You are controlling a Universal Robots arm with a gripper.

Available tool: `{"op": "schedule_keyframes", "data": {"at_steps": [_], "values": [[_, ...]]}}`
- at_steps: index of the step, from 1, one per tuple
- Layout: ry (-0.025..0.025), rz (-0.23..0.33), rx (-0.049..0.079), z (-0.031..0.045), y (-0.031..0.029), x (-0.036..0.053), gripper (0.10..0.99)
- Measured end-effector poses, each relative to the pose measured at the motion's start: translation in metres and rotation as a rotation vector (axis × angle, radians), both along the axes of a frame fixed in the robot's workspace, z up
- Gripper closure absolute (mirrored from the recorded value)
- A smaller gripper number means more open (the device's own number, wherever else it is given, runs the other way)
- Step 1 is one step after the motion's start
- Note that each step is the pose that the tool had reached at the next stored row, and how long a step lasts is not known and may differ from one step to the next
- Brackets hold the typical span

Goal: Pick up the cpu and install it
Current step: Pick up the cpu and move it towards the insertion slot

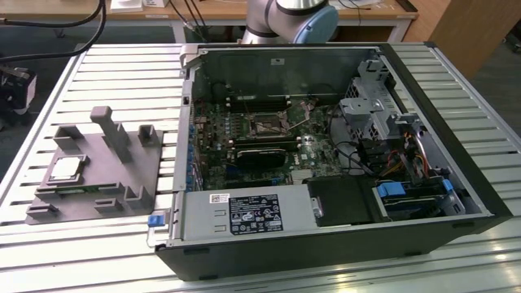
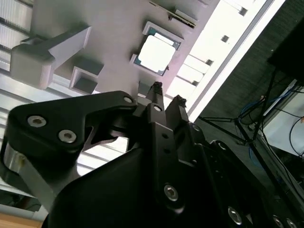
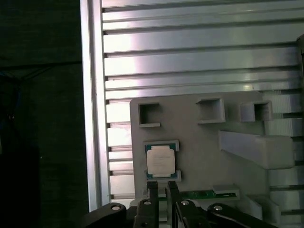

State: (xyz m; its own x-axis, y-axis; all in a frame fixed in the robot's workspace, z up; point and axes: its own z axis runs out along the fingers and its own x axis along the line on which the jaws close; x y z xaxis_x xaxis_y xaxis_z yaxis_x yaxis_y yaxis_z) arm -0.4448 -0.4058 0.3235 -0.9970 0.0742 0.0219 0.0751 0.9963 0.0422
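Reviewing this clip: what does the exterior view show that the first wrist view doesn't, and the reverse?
Exterior view: the open computer case with its motherboard and black socket, plus part of the robot arm behind it. First wrist view: the gripper, poised off to the side of the tray. Shared: the grey tray on the slatted table, the cpu seated in its recess, and the green memory stick next to it.

Robotics lab: slatted aluminium bench point(image 1: 130, 67), opened computer case point(image 1: 342, 247), robot arm base point(image 1: 293, 18), wooden workbench point(image 1: 219, 9) behind.
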Motion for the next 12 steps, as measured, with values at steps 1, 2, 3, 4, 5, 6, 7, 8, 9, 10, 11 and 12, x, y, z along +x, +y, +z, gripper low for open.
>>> {"op": "schedule_keyframes", "data": {"at_steps": [1,2,3,4,5,6,7,8,9,10,11,12], "values": [[0.0000,0.000,0.000,-0.0015,0.0000,0.0000,0.855],[0.0000,0.000,0.000,-0.0029,-0.0001,0.0000,0.796],[0.0000,0.000,0.000,-0.0042,-0.0003,0.0000,0.737],[0.0000,0.000,0.000,-0.0055,-0.0004,0.0000,0.678],[-0.0001,0.000,0.000,-0.0069,-0.0006,0.0000,0.678],[-0.0005,0.000,0.001,-0.0084,-0.0011,0.0001,0.620],[-0.0008,0.000,0.001,-0.0098,-0.0014,0.0001,0.620],[-0.0011,0.000,0.002,-0.0112,-0.0016,0.0000,0.561],[-0.0014,0.000,0.003,-0.0127,-0.0018,0.0000,0.506],[-0.0015,0.000,0.005,-0.0142,-0.0021,0.0000,0.447],[-0.0015,0.000,0.007,-0.0156,-0.0024,0.0001,0.447],[-0.0016,0.000,0.008,-0.0175,-0.0027,0.0000,0.388]]}}
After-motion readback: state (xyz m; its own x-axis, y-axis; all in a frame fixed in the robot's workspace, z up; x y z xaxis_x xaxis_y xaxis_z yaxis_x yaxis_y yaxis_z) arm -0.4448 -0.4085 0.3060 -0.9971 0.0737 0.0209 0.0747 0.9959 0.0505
